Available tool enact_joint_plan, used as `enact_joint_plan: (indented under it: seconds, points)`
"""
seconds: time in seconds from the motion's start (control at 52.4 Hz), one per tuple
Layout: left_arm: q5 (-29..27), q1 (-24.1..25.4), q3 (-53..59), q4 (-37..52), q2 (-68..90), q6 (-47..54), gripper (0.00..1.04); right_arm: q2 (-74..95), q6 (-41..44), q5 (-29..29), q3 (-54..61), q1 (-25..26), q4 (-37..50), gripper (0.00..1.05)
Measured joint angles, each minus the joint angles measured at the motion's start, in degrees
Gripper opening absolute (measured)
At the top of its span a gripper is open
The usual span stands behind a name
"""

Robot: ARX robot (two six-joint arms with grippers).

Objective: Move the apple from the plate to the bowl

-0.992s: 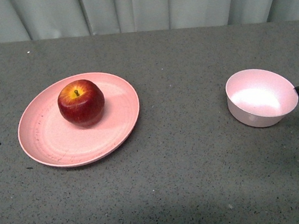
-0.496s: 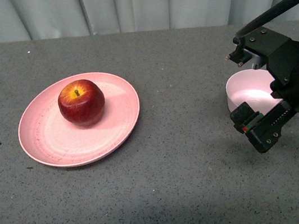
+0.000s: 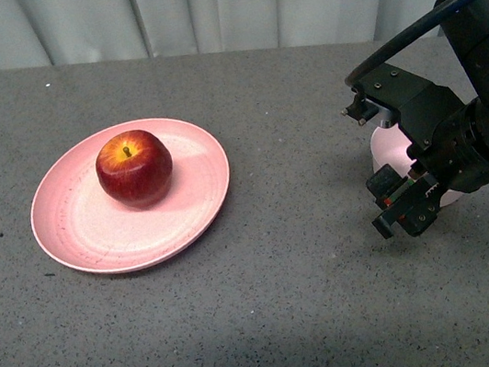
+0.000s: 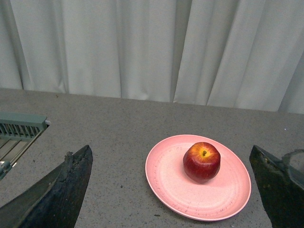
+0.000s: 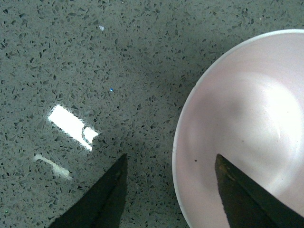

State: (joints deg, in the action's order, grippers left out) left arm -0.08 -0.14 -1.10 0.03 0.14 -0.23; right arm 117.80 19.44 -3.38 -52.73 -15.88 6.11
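Note:
The dark-red apple (image 3: 134, 168) rests a little back of centre on the wide salmon-pink plate (image 3: 76, 238), left of the table's middle. The pale pink bowl (image 3: 387, 148) stands at the right, mostly hidden behind my right gripper (image 3: 374, 166), which hangs open over its left rim. In the right wrist view the bowl (image 5: 247, 123) is empty; one finger is over its inside, the other over bare table, the right gripper (image 5: 171, 159) holding nothing. My left gripper (image 4: 170, 156) is open, well short of the apple (image 4: 202, 161) and plate (image 4: 175, 194), and out of the front view.
A grey speckled table (image 3: 292, 306) carries everything, with a pale curtain (image 3: 216, 6) along its far edge. A green slatted rack (image 4: 19, 126) shows at the table's side in the left wrist view.
My right arm has come in from the right edge and moved left over the bowl, now covering most of it. Apple and plate have not moved.

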Motion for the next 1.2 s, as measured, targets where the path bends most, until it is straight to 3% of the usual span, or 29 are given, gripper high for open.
enact_joint_plan:
  seconds: [0.153,0.305,0.63,0.897,1.202]
  points:
    - [0.0,0.0,0.0,0.0,0.0,0.0,0.98,0.3,-0.2,0.3,-1.0,0.0,-0.7,0.3]
    - [0.0,0.0,0.0,0.0,0.0,0.0,0.98,0.6,0.3,1.6,-1.3,0.1,-1.2,0.0]
    - [0.0,0.0,0.0,0.0,0.0,0.0,0.98,-2.8,2.5,-0.4,-1.7,-0.6,-3.4,0.01]
    - [0.0,0.0,0.0,0.0,0.0,0.0,0.98,-5.9,2.4,-6.1,-4.0,-10.4,-5.6,0.01]
    - [0.0,0.0,0.0,0.0,0.0,0.0,0.98,-0.9,2.4,-6.7,-10.0,-14.1,-6.8,0.01]
